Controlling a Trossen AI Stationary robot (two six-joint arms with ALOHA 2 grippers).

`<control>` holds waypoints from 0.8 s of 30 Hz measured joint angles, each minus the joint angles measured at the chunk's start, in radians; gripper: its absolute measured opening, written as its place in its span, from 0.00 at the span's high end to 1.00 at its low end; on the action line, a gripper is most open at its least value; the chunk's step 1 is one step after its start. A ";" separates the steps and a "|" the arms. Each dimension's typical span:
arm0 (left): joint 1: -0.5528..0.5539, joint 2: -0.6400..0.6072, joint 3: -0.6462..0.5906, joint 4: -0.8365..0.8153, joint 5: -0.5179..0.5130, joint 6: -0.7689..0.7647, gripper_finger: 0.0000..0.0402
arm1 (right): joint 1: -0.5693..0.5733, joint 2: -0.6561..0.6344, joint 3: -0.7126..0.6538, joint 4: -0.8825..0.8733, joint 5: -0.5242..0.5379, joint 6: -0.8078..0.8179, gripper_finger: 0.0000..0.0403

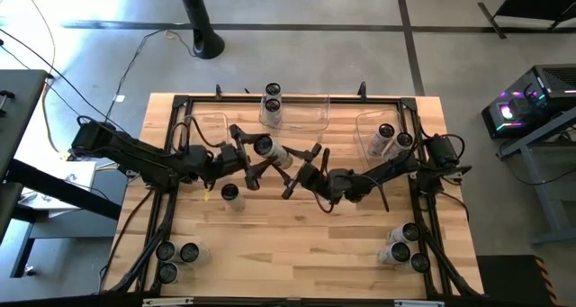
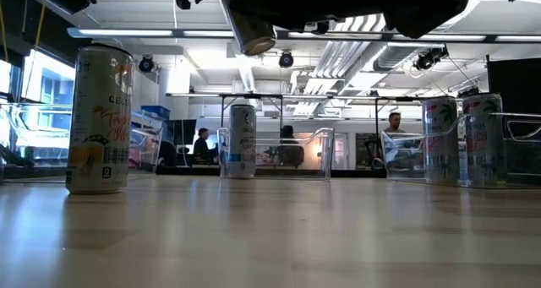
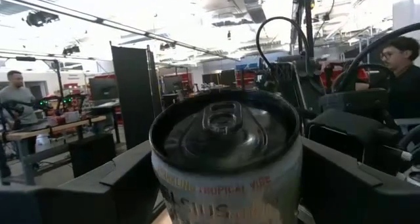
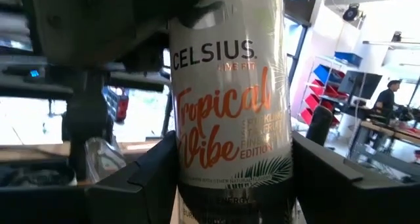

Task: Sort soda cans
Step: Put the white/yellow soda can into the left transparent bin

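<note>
Both claws are meeting mid-table on 1 raised can, clear of the table. Left claw is gripping it from the rim end, its fingers flanking the lid. Right claw is clamping its side. The can's long axis is running along the left claw's reach, so this looks like a handover.
</note>
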 joint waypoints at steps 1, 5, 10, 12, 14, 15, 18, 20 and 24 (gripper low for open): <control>-0.002 -0.005 0.000 -0.005 -0.004 -0.003 0.25 | 0.000 0.000 0.000 -0.012 0.006 0.004 0.43; -0.003 -0.045 0.003 -0.069 -0.034 -0.032 0.25 | -0.001 0.001 -0.001 -0.033 0.019 0.022 0.43; -0.003 -0.091 0.003 -0.173 -0.040 -0.073 0.25 | -0.001 0.002 -0.002 -0.059 0.048 0.018 0.43; -0.003 -0.118 0.003 -0.223 -0.060 -0.090 0.25 | -0.001 0.002 -0.002 -0.062 0.062 0.019 0.43; -0.004 -0.143 0.003 -0.274 -0.074 -0.111 0.25 | -0.001 0.002 -0.003 -0.061 0.084 0.028 0.43; -0.006 -0.153 0.003 -0.303 -0.074 -0.126 0.25 | -0.004 0.002 -0.003 -0.059 0.101 0.031 0.43; -0.006 -0.167 0.004 -0.345 -0.077 -0.165 0.25 | -0.008 0.003 -0.003 -0.059 0.106 0.030 0.43; -0.005 -0.167 0.004 -0.350 -0.081 -0.193 0.25 | -0.010 0.003 -0.004 -0.060 0.105 0.030 0.43; 0.018 -0.166 0.004 -0.363 -0.084 -0.248 0.25 | -0.013 0.003 -0.004 -0.059 0.095 0.022 0.43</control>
